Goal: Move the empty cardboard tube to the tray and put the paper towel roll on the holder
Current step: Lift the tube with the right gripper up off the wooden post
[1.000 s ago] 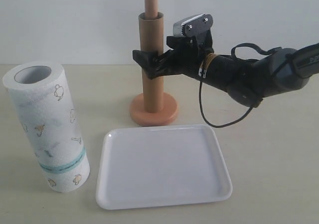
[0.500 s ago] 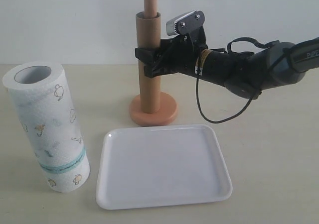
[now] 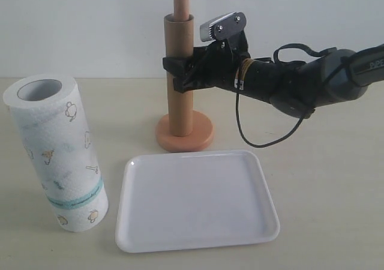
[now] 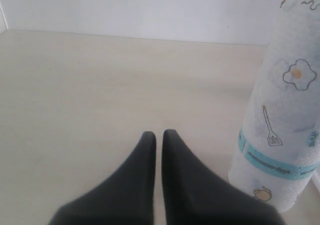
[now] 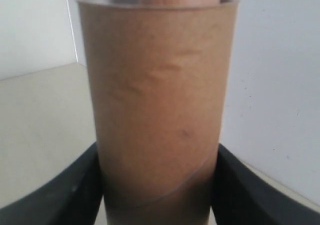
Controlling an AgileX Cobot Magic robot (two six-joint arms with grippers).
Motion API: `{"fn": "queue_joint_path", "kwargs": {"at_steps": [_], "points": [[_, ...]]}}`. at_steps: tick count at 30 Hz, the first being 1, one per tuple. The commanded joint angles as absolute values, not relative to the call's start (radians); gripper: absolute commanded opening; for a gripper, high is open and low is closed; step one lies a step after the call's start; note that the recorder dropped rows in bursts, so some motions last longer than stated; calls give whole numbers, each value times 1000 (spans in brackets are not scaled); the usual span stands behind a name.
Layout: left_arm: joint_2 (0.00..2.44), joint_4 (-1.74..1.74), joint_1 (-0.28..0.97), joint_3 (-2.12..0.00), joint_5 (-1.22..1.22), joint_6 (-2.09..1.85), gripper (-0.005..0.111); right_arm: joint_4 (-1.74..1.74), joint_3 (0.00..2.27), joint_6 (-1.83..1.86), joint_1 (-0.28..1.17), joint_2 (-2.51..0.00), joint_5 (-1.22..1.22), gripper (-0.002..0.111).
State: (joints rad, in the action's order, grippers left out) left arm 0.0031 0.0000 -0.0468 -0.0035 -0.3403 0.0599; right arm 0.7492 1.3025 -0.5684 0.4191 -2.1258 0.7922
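The long brown cardboard tube (image 5: 157, 110) between the matt black right gripper (image 3: 179, 75) fingers is dull, fibrous and slightly dented. The orange-tan wooden holder (image 3: 203, 135) inside it looks smooth and satin. Below the gripper, the white plastic tray (image 3: 198, 201) is glossy. The printed white paper towel roll (image 3: 60, 156) is matt.

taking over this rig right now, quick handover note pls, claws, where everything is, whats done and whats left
Right claw: shut on the hollow brown cardboard tube, high up its side.
Left claw: shut, empty, beside the white printed paper towel roll.
Tube sits over the pole of the orange-tan wooden holder. Roll stands on end on the table, left of the flat white plastic tray, which holds nothing.
Done: tube gripped only.
Left: lift tube off, lay it in tray, then put roll on holder.
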Motion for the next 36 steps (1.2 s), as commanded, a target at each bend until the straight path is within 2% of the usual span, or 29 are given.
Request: {"fn": "queue_joint_path", "kwargs": {"at_steps": [1, 14, 30, 36], "points": [[0, -11, -49, 0, -337, 59, 4, 765, 1299, -569, 419, -2112, 742, 0], [0, -11, -49, 0, -337, 59, 4, 765, 1369, -570, 419, -1885, 638, 0], [0, -11, -49, 0, -337, 59, 4, 787, 1672, -732, 419, -1612, 517, 0], [0, -11, -49, 0, -337, 59, 4, 1056, 1661, -832, 419, -1442, 410, 0]]}}
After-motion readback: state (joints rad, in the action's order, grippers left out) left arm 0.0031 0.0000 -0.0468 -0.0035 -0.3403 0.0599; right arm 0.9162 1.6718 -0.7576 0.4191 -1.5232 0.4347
